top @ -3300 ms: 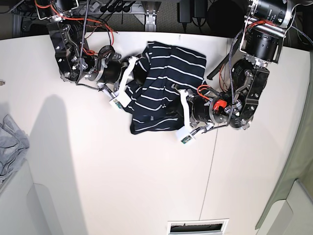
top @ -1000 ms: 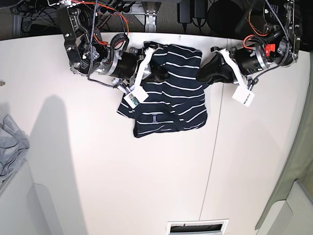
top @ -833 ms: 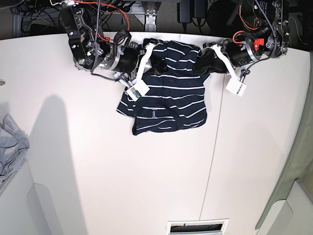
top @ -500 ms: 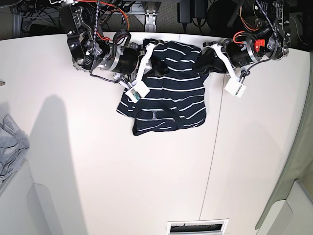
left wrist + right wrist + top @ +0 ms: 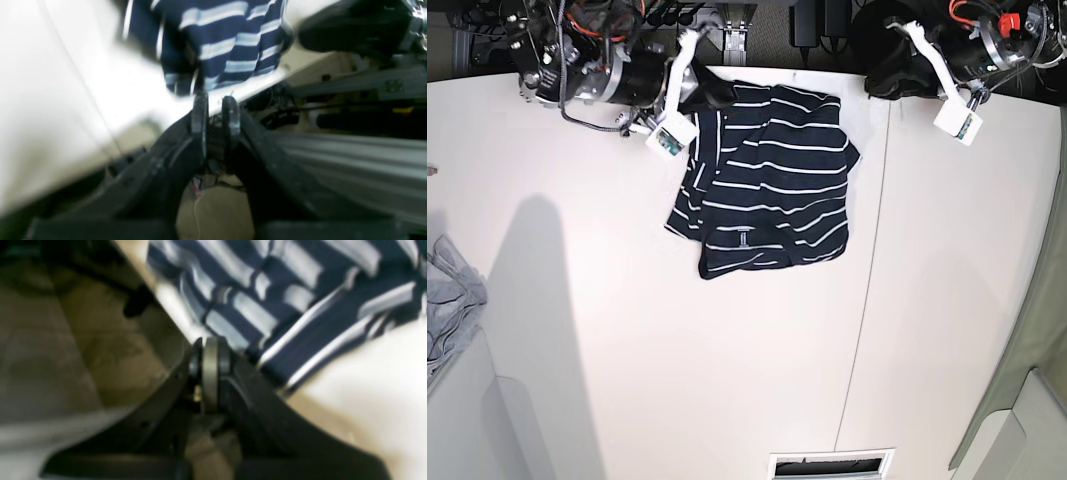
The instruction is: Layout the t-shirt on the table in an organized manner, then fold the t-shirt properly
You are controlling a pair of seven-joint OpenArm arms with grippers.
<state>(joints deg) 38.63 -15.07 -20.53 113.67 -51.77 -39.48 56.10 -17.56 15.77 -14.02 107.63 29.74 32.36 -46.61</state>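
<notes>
The dark navy t-shirt [image 5: 767, 190] with thin white stripes lies spread near the far edge of the white table [image 5: 627, 330], collar end toward the near edge. My right gripper [image 5: 720, 97] is at the shirt's far-left corner; in the right wrist view it [image 5: 210, 350] is shut, with the shirt [image 5: 283, 290] just beyond its tips and no fabric seen between them. My left gripper [image 5: 877, 82] is off the shirt's far-right corner, apart from it. In the left wrist view it [image 5: 215, 113] is empty, fingers a narrow gap apart, with the shirt [image 5: 227, 40] ahead.
A light-grey cloth [image 5: 447, 290] lies at the left edge. A thin dark seam [image 5: 862, 300] runs down the table right of the shirt. A vent slot [image 5: 832, 463] sits at the near edge. Cables and frames lie behind the far edge.
Both arms have drawn back toward the far edge. My left gripper has moved up and away from the shirt's far-right corner. The shirt now lies flatter and wider.
</notes>
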